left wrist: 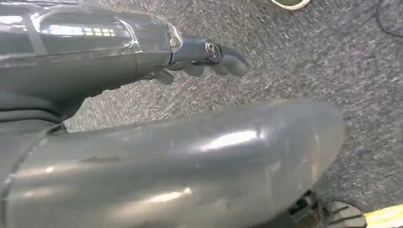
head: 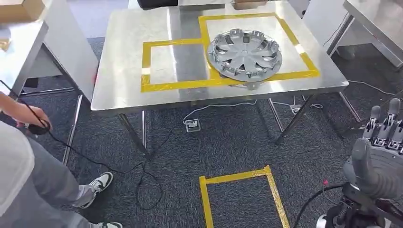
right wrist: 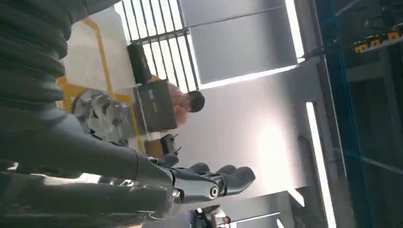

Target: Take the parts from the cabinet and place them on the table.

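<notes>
A silver wheel cover (head: 244,53) lies on the steel table (head: 123,90), inside the larger yellow-taped square, its near rim hanging over the tape line. It shows again as the wheel cover (right wrist: 102,116) in the right wrist view. My right hand (head: 382,152) is raised at the lower right, well short of the table, fingers straight and apart, holding nothing; the right hand (right wrist: 199,183) looks the same in its wrist view. My left hand (left wrist: 206,59) hangs over grey carpet with its fingers extended and nothing in them.
A smaller yellow-taped square (head: 161,64) on the table is bare. A yellow tape outline (head: 242,194) marks the carpet in front of me. A person (head: 28,161) stands at the left holding a cabled device. Cables and a socket (head: 192,125) lie under the table. Other tables flank both sides.
</notes>
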Controlling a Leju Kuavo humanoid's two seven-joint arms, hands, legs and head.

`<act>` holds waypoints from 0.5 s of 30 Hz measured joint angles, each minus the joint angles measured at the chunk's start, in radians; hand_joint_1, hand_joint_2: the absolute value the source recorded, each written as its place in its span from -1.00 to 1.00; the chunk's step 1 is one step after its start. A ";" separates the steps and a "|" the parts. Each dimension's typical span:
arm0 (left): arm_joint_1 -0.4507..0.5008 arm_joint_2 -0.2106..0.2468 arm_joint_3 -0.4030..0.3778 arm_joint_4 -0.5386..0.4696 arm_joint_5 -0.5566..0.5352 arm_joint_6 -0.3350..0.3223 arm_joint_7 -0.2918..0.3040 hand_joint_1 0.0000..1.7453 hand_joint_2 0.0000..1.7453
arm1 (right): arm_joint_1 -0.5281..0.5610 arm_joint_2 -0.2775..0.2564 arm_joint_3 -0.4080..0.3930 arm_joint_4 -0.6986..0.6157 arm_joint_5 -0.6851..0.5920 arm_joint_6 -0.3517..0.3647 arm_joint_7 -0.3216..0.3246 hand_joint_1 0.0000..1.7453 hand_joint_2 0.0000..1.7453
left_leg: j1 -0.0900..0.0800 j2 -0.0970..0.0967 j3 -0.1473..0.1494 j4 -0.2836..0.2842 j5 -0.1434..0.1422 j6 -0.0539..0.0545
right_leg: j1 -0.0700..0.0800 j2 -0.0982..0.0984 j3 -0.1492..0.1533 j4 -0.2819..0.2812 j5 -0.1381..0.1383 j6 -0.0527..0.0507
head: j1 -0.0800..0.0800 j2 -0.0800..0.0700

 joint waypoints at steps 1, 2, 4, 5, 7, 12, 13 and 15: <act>-0.001 0.001 0.000 0.000 0.001 0.002 0.000 -1.00 -1.00 | 0.003 0.002 -0.006 0.005 0.000 0.000 0.001 -1.00 1.00 | -0.003 0.000 -0.016 0.001 0.010 0.006 | 0.001 0.007 -0.013 0.022 -0.040 0.005 | 0.000 0.000; -0.002 0.000 0.000 0.000 0.001 0.003 0.000 -1.00 -1.00 | 0.004 0.002 -0.014 0.009 0.001 0.000 0.002 -1.00 1.00 | -0.004 0.001 -0.028 0.002 0.018 0.013 | 0.000 0.010 -0.028 0.082 -0.103 0.008 | 0.008 0.000; -0.001 -0.002 0.000 0.000 0.001 0.003 -0.002 -1.00 -1.00 | 0.007 0.004 -0.020 0.018 0.003 -0.005 0.004 -1.00 1.00 | -0.007 0.004 -0.048 0.006 0.032 0.017 | 0.000 0.011 -0.054 0.231 -0.195 0.016 | 0.009 0.000; -0.001 -0.002 0.000 0.000 0.002 0.006 -0.005 -1.00 -1.00 | 0.008 0.005 -0.020 0.023 0.006 -0.009 0.008 -1.00 1.00 | -0.008 0.004 -0.058 0.011 0.039 0.017 | -0.001 0.011 -0.058 0.286 -0.208 0.019 | 0.010 0.000; -0.001 -0.002 0.000 0.000 0.006 0.010 -0.011 -1.00 -1.00 | 0.007 0.005 -0.021 0.031 0.014 -0.014 0.016 -1.00 1.00 | -0.009 0.006 -0.086 0.025 0.049 0.012 | -0.006 0.011 -0.017 0.271 -0.155 0.023 | 0.011 0.000; -0.004 -0.004 0.000 0.000 0.005 0.010 -0.015 -1.00 -1.00 | -0.005 0.002 -0.020 0.044 0.034 -0.018 0.033 -1.00 1.00 | -0.012 0.005 -0.130 0.059 0.071 -0.014 | -0.012 0.023 0.140 0.005 -0.106 0.022 | 0.000 0.000; -0.004 -0.004 0.000 0.000 0.005 0.010 -0.015 -1.00 -1.00 | -0.007 0.000 -0.019 0.045 0.044 -0.018 0.035 -1.00 1.00 | -0.009 0.006 -0.136 0.060 0.079 -0.020 | -0.008 0.023 0.133 0.006 -0.103 0.017 | -0.007 0.000; -0.001 -0.004 0.000 0.000 0.006 0.010 -0.013 -1.00 -1.00 | -0.014 -0.002 -0.015 0.050 0.073 -0.024 0.047 -1.00 1.00 | -0.009 0.007 -0.153 0.063 0.084 -0.033 | -0.009 0.017 0.109 -0.002 -0.091 -0.003 | -0.008 0.000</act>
